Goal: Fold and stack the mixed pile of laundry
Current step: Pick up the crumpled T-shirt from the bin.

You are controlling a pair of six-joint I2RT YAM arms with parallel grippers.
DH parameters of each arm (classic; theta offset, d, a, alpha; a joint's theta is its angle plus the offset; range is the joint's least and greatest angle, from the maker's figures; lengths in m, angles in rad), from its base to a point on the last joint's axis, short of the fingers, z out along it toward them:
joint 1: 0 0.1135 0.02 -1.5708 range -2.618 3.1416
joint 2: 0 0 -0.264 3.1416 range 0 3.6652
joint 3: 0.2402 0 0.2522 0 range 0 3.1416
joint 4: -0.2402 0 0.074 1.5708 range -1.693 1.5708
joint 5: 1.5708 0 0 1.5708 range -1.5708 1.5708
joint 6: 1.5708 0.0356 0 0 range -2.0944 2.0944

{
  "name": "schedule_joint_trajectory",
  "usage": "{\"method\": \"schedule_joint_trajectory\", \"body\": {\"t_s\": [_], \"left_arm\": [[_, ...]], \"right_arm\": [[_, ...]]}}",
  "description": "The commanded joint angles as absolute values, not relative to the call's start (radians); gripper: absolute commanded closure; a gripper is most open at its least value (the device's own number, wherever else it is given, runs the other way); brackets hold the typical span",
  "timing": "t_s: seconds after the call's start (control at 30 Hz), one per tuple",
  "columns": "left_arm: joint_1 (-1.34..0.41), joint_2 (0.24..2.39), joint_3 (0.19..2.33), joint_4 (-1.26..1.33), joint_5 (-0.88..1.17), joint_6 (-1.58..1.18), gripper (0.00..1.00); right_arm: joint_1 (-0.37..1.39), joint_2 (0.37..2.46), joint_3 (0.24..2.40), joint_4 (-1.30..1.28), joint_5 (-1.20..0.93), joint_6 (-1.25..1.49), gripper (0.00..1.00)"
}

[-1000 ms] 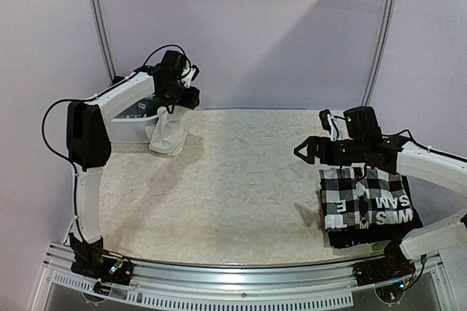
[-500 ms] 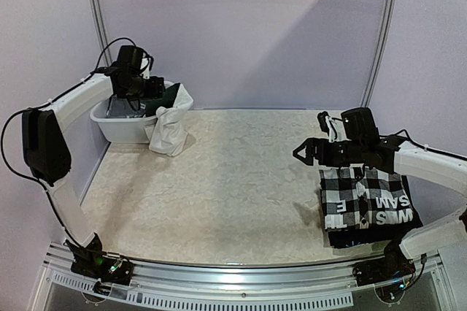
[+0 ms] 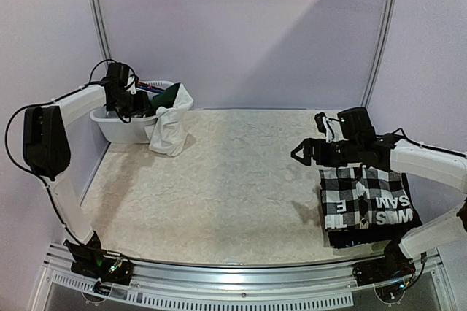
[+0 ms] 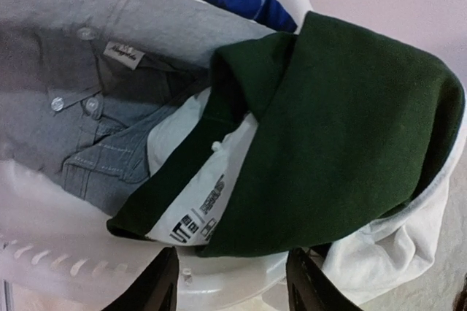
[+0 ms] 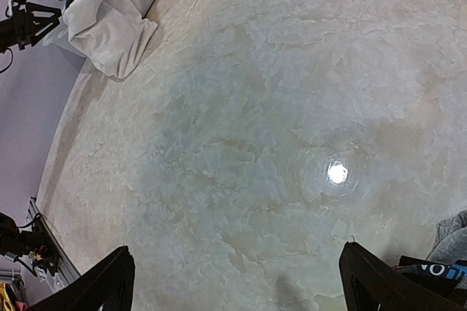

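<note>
Left wrist: green garment (image 4: 328, 143) is draped over grey shirt (image 4: 95, 85) in basket (image 4: 44, 212).
Left fingers (image 4: 157, 285): spread, empty.
Right fingers (image 5: 102, 285): spread, empty.

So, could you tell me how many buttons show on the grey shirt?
3 on the grey shirt: one button beside the neck label, another and a third lower down, side by side. Others may hide under the green garment.

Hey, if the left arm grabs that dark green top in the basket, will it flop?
Likely floppy: the dark green top drapes in soft folds over the basket rim. It may drag its white part along.
</note>
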State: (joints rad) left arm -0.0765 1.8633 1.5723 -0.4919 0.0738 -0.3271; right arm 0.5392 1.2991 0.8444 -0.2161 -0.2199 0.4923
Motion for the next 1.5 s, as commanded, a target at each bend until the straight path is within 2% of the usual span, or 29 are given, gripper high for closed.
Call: {"method": "schedule_joint_trajectory", "body": {"t_s": [0.0,0.17,0.37,0.4,0.77,1.03,1.27,1.47], "left_arm": [[-0.071,1.933,1.623,-0.462,0.166,-0.336,0.54],[-0.070,1.961,1.648,-0.462,0.187,-0.343,0.65],[-0.072,1.932,1.644,-0.460,0.177,-0.348,0.92],[-0.073,1.922,1.641,-0.459,0.174,-0.350,0.99],[-0.159,1.748,1.637,-0.474,0.103,-0.332,1.00],[-0.309,1.618,1.791,-0.521,0.098,-0.322,1.00],[-0.446,1.617,1.959,-0.532,0.205,-0.315,1.00],[-0.486,1.631,2.013,-0.318,0.477,-0.424,1.00]], "right_arm": [[0.553,1.318,0.874,-0.220,-0.227,0.492,0.01],[0.553,1.313,0.875,-0.228,-0.222,0.489,0.01],[0.554,1.317,0.879,-0.227,-0.224,0.489,0.01],[0.555,1.319,0.880,-0.228,-0.225,0.489,0.01],[0.564,1.333,0.899,-0.232,-0.230,0.492,0.01],[0.580,1.344,0.919,-0.219,-0.264,0.499,0.01],[0.590,1.299,0.919,-0.218,-0.275,0.507,0.01],[0.591,1.240,0.921,-0.223,-0.290,0.504,0.01]]}}
